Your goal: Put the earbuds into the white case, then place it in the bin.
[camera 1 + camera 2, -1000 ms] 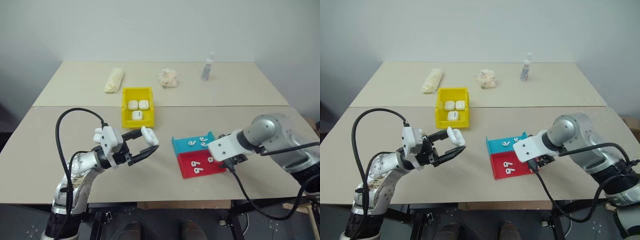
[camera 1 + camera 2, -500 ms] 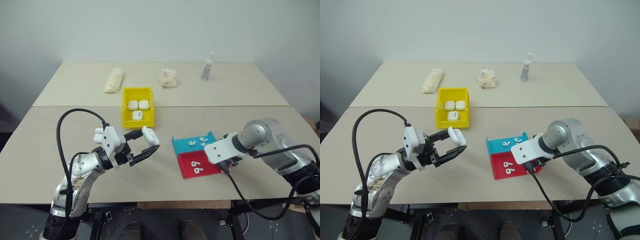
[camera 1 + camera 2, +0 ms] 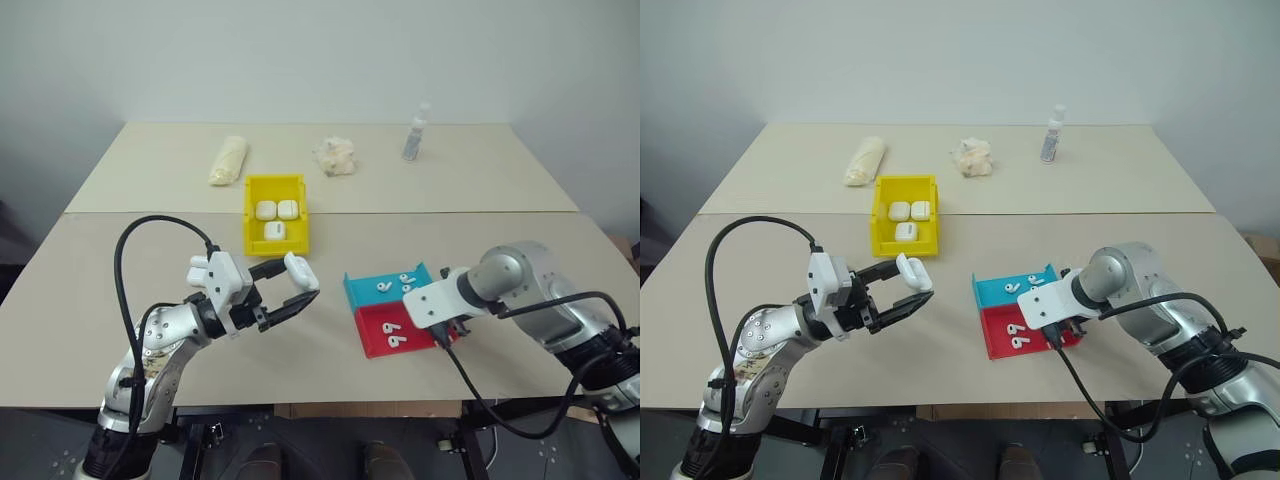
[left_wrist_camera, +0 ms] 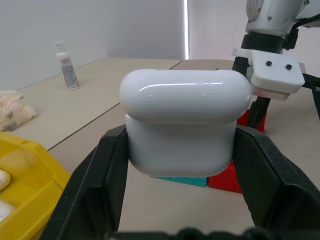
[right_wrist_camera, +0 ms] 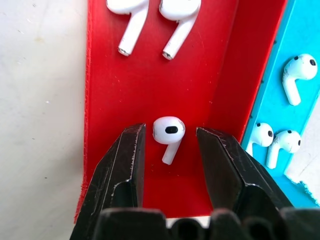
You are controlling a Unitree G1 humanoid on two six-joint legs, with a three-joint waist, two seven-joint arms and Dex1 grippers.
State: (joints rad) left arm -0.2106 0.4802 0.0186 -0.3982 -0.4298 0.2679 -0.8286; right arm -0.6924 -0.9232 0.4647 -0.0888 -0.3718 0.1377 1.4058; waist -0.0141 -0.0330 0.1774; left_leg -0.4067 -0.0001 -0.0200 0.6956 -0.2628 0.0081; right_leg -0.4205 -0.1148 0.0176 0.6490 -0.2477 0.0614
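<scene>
Right wrist view — earbud (image 5: pixel 168 131) between jaws, seemingly untouched | red tray (image 5: pixel 150 95) wall beside

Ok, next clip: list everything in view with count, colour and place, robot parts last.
Held case: one, white, lid shut, in the left pincer.
Bin: one, yellow, mid-table; three white cases inside.
Red tray: one, right of centre; three white earbuds, one between the right pincer's fingers.
Teal tray: one, adjoining the red tray; three white earbuds.
Cream roll: one, far left.
Crumpled wad: one, pale, far centre.
Small bottle: one, clear, far right.
Table: beige.
Left pincer: black, shut on the case.
Right pincer: black, open over the red tray.
</scene>
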